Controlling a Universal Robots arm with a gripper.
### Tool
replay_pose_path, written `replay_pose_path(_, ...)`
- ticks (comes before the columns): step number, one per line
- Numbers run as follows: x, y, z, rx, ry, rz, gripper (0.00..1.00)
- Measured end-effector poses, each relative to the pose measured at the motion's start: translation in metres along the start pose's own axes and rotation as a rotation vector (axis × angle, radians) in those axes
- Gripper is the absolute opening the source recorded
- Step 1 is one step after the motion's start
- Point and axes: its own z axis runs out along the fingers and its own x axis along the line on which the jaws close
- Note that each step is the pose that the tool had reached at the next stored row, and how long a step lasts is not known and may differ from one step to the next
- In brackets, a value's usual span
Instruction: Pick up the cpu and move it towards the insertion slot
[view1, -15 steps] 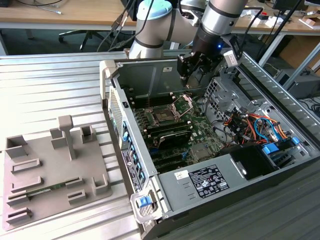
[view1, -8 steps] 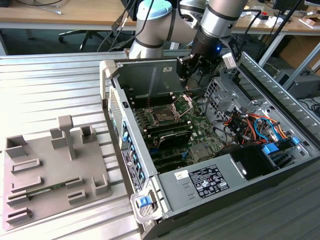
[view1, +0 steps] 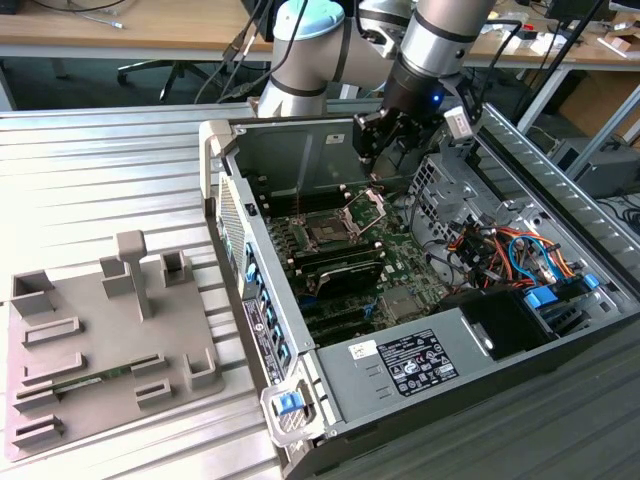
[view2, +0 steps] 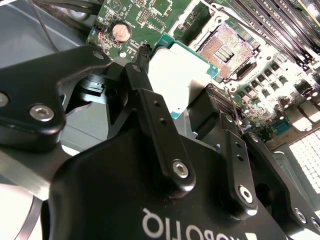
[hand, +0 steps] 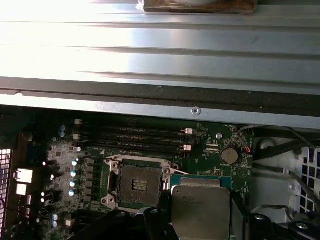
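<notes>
My gripper (view2: 176, 87) is shut on the cpu (view2: 175, 75), a flat square chip with a silvery top and a thin teal rim, gripped by its two opposite edges. In the exterior view the gripper (view1: 384, 150) hangs inside the open computer case, above the back of the green motherboard. The insertion slot (hand: 137, 184) lies uncovered with its metal frame around it, and the cpu (hand: 200, 207) hovers just beside it, off to one side rather than over it. In the exterior view the slot (view1: 327, 234) has its load plate (view1: 365, 208) tipped up.
The case's metal wall (view1: 300, 150) stands close behind the gripper. Long black memory slots (hand: 135, 140) and a coin battery (hand: 229, 155) flank the socket. Cables (view1: 500, 250) fill the exterior view's right. A grey tray (view1: 90, 340) sits outside the case.
</notes>
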Motion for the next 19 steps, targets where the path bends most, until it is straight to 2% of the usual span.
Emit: replay_pose_path(19,0.0,-0.0004,0.0069,0.0,0.0,0.0,0.55)
